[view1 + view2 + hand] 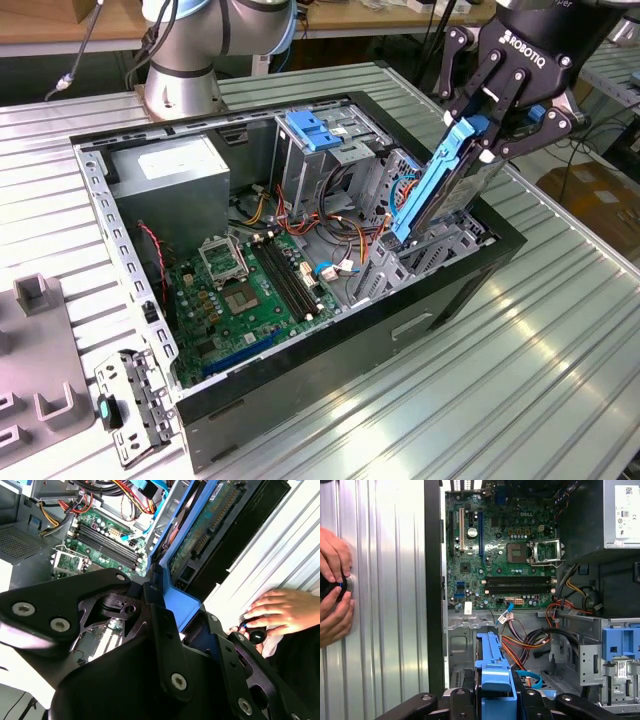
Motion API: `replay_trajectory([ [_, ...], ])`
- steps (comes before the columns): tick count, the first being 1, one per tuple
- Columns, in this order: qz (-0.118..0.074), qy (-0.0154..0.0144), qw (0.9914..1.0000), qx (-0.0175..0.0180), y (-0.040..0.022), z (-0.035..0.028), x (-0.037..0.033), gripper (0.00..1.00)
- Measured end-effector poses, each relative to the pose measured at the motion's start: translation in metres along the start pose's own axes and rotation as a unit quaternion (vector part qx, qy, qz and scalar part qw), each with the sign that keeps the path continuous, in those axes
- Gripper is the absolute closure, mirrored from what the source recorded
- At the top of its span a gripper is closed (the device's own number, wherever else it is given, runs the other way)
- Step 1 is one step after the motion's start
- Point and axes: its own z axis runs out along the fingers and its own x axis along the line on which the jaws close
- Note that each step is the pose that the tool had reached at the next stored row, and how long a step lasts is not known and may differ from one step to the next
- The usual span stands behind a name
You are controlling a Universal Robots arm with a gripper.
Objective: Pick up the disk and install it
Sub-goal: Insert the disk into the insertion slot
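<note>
- Exterior view: the tool is clamped shut on the upper end of the disk, pinching it across a blue side rail.
- The disk hangs tilted, its lower end dipping into the drive bay at the front corner of the computer case; it is not seated yet.
- In the second wrist view its bare circuit board faces outward.
- It looks stiff, dense and sensitive to knocks. The metal edges and rails are the best places to hold it, never the board, and the plastic rails may flex.
</note>
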Motion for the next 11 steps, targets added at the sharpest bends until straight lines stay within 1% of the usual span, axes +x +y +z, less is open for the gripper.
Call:
replay_trajectory([
  [7,0.0,0.0,1.0,0.0,0.0,0.0001,0.0,0.63],
  [10,0.0,0.0003,1.0,0.0,0.0,0.0025,0.0001,0.63],
  [11,0.0,0.0003,1.0,0.0002,-0.0001,0.0046,0.0002,0.63],
])
